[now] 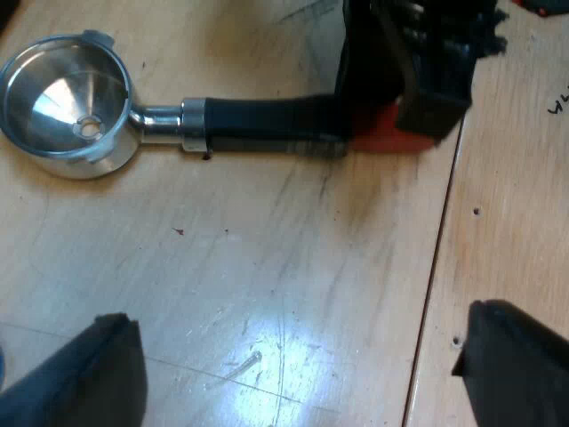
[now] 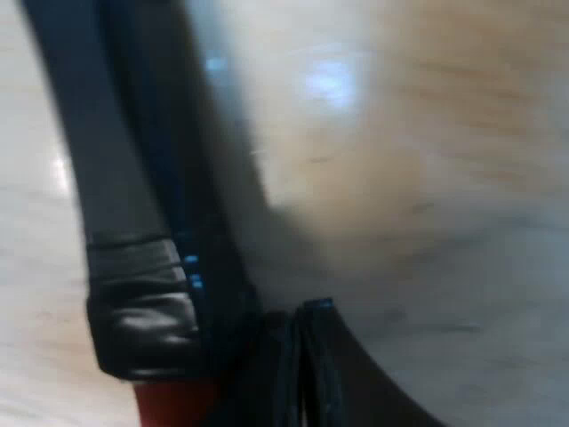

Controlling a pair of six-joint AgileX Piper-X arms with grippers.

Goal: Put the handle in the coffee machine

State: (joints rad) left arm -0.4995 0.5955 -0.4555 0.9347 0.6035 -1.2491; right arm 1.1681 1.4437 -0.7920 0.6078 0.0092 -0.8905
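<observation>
The metal holder (image 1: 67, 107) lies flat on the wooden table (image 1: 293, 267), its empty basket facing up. Its dark handle (image 1: 267, 124) runs from the basket to a red end (image 1: 391, 138). My right gripper (image 1: 404, 93) sits over that red end, touching or nearly touching it. In the right wrist view the dark handle (image 2: 133, 205) passes very close by, with the red end (image 2: 169, 405) beside my right gripper (image 2: 302, 374). My left gripper (image 1: 293, 374) hovers open above bare table, a short way from the handle and holding nothing.
A seam between table boards (image 1: 436, 267) runs past the handle's red end. A small clear scrap (image 1: 240, 366) lies on the wood under my left gripper. A dark mark (image 1: 558, 98) shows on the board beyond the seam.
</observation>
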